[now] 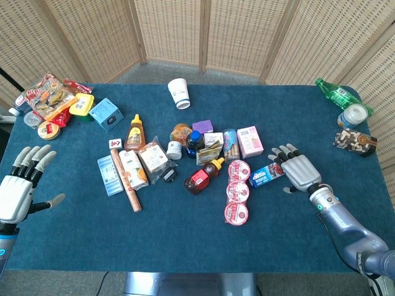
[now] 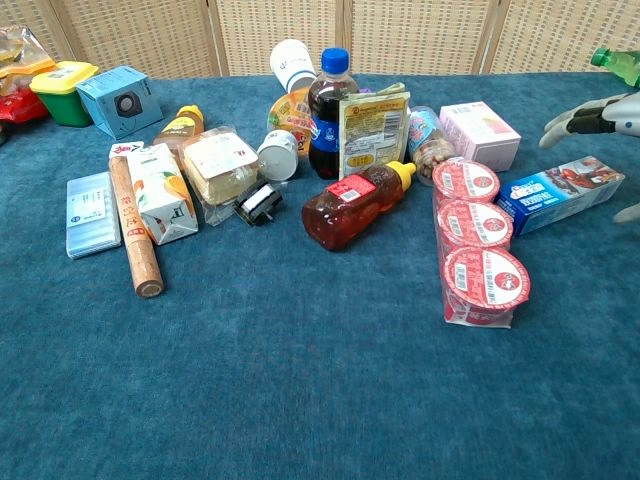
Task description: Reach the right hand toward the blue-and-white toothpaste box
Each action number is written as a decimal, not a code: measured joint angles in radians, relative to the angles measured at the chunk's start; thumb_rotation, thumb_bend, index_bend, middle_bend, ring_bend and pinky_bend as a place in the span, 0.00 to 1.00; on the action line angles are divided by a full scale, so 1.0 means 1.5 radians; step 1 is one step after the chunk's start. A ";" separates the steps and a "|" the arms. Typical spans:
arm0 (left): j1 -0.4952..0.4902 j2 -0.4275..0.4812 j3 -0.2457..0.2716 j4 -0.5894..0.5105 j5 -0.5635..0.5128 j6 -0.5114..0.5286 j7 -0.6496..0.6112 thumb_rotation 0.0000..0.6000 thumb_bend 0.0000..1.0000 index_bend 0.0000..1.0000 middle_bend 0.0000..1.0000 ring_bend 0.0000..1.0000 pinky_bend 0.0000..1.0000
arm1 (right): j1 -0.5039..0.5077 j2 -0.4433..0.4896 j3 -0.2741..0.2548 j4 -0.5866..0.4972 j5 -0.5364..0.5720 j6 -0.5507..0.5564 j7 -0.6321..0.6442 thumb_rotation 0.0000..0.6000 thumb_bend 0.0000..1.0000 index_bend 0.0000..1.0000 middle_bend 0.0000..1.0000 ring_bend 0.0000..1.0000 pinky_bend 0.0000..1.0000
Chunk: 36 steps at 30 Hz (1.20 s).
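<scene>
The blue-and-white toothpaste box lies flat on the blue cloth, right of a stack of red-lidded cups. My right hand hovers over the box's right end, palm down, fingers spread, holding nothing. In the chest view only its fingertips show at the right edge, above the box. My left hand stays open at the table's far left, well away from everything.
A cluster of bottles, cartons and packets fills the table's middle. A pink box lies just beyond the toothpaste box. A green bottle, a jar and a dark packet sit at the right edge.
</scene>
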<state>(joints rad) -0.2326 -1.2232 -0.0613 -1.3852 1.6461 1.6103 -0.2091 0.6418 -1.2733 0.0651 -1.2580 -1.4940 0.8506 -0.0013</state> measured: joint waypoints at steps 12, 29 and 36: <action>0.001 -0.001 -0.003 0.001 -0.002 -0.002 0.000 1.00 0.08 0.10 0.00 0.00 0.00 | 0.022 -0.015 -0.016 0.019 -0.004 -0.028 0.011 1.00 0.06 0.14 0.00 0.00 0.00; 0.002 -0.001 -0.004 0.002 -0.003 -0.003 -0.001 1.00 0.08 0.10 0.00 0.00 0.00 | 0.034 -0.038 -0.038 0.048 -0.036 -0.013 0.071 1.00 0.08 0.43 0.54 0.40 0.54; 0.001 -0.001 -0.003 0.000 -0.001 -0.005 -0.003 1.00 0.08 0.10 0.00 0.00 0.00 | 0.022 -0.024 -0.040 0.034 -0.046 0.034 0.098 1.00 0.13 0.46 0.58 0.45 0.59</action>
<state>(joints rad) -0.2306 -1.2245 -0.0658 -1.3848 1.6442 1.6028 -0.2137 0.6753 -1.3088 0.0051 -1.2064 -1.5627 0.9015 0.1456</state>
